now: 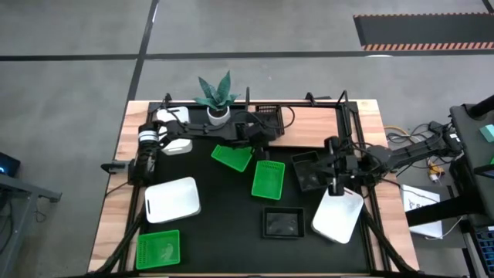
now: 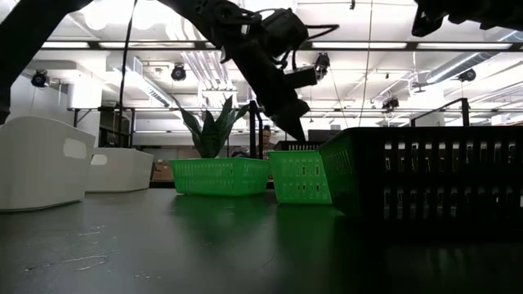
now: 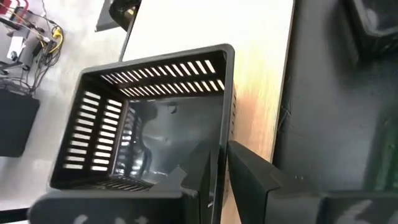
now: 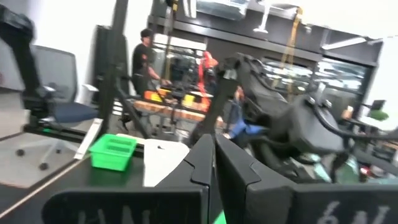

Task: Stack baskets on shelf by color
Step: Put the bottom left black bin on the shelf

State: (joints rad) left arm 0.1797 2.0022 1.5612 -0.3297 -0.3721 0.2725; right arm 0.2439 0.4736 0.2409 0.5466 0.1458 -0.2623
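- Black slatted basket sits on the light wooden shelf at upper centre of the high view; in the left wrist view the left gripper has its fingers narrowly parted astride the basket's near side wall.
- Shelf board right of that basket is bare up to its thin black frame edge.
- Right gripper, jaws pressed together and holding nothing, hovers at centre right beside another black basket and above a white basket lying inside the tabletop's lower right edge.
- Two green baskets lie mid-table; open black tabletop shows below them.
- A white basket and a green basket lie at lower left.
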